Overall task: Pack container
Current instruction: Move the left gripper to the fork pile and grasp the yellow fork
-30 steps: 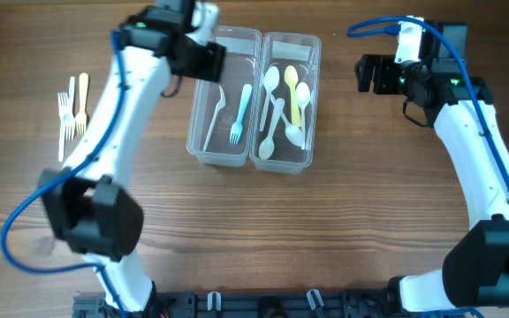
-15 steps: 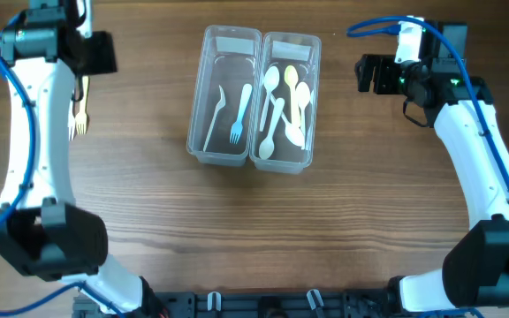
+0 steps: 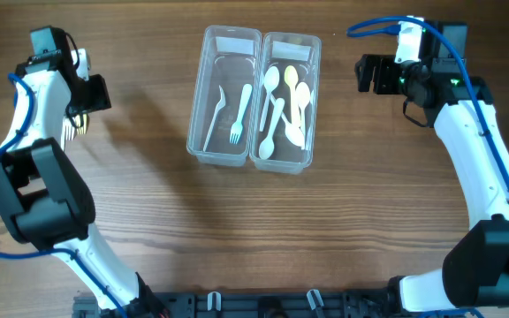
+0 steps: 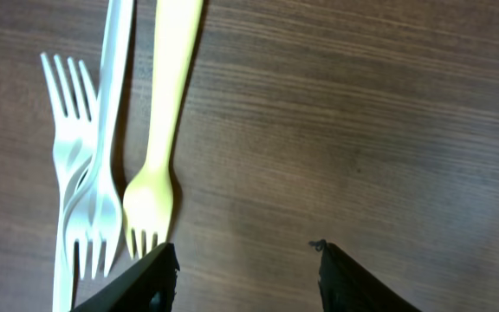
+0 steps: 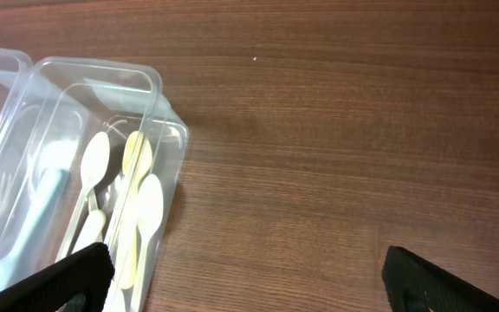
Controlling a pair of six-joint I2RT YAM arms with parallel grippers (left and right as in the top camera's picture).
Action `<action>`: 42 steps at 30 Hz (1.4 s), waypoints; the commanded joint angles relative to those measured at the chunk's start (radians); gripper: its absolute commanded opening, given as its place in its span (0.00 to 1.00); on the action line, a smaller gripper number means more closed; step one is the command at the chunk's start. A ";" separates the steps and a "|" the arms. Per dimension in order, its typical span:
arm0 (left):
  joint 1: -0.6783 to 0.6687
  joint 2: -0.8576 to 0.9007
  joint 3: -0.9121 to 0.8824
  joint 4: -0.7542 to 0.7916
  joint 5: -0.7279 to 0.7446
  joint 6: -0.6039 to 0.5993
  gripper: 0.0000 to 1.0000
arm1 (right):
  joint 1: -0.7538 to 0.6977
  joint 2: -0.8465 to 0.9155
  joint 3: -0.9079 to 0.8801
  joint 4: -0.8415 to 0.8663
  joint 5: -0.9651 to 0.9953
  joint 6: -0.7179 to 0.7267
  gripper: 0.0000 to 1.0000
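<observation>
Left container (image 3: 222, 71) with blue fork (image 3: 239, 110) and right container (image 3: 313, 97) with spoons (image 3: 288, 99) sat touching, mid-table toward far edge. Yellow fork (image 4: 158, 130) and white forks (image 4: 89, 186) lay by left edge. Left gripper (image 4: 243, 253) just beside them, jaws apart, empty. Right gripper (image 5: 245, 258) spread wide, empty.

Robotics lab bench, not a home. Left arm (image 3: 47, 97) and right arm (image 3: 475, 150) at a wood-grain table (image 3: 254, 230), exposed blue cable (image 3: 374, 22), black mounting rail (image 3: 263, 305) along the near edge, clear plastic containers (image 3: 228, 66) staged centre.
</observation>
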 commanded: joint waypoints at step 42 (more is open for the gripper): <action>0.076 0.219 -0.006 -0.087 0.326 0.035 0.34 | 0.000 -0.011 0.002 0.003 0.009 -0.011 1.00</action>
